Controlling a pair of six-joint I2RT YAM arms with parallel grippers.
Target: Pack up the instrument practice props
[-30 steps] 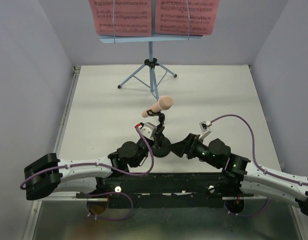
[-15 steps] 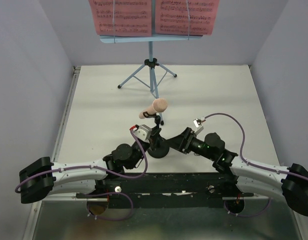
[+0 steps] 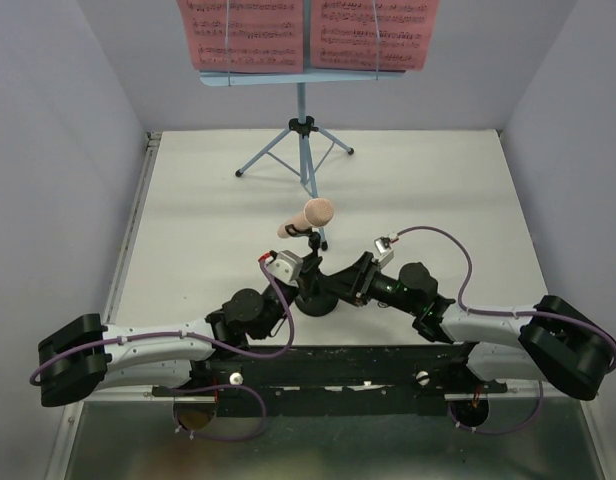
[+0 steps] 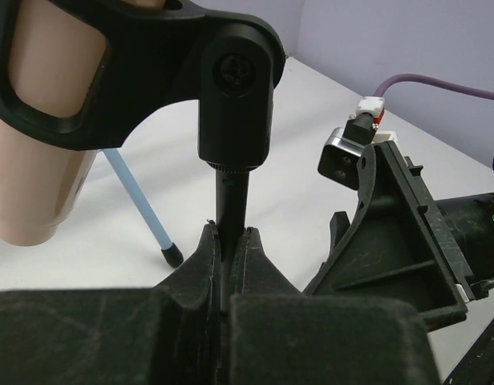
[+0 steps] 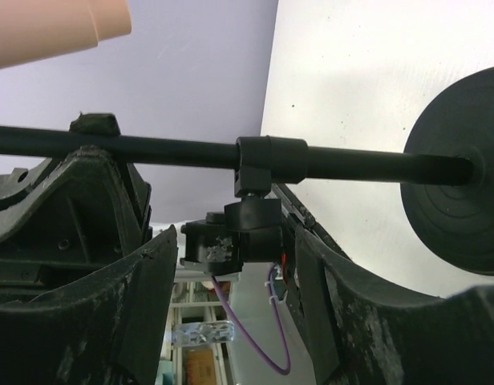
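Steadying matters most here. Top view: the black mic stand (image 3: 316, 296) sits low centre, with the toy microphone (image 3: 310, 215) clipped on top. The music stand (image 3: 302, 120) and its pink pages (image 3: 243, 35) are well apart at upper centre.

Left wrist view: the left gripper (image 4: 228, 241) is clamped tight on the pole (image 4: 231, 192).

Right wrist view: the right gripper (image 5: 231, 257) stands parted and holds nothing. The pole crosses its gap at the collar (image 5: 271, 160). It looks best to close squarely there, clear of the other fingers, before any lift.

Sheet-music pages (image 3: 250, 35) pink, black notation; music stand (image 3: 302, 108) light-blue; microphone (image 3: 314, 214) beige-pink; mic stand (image 4: 233, 188) black.
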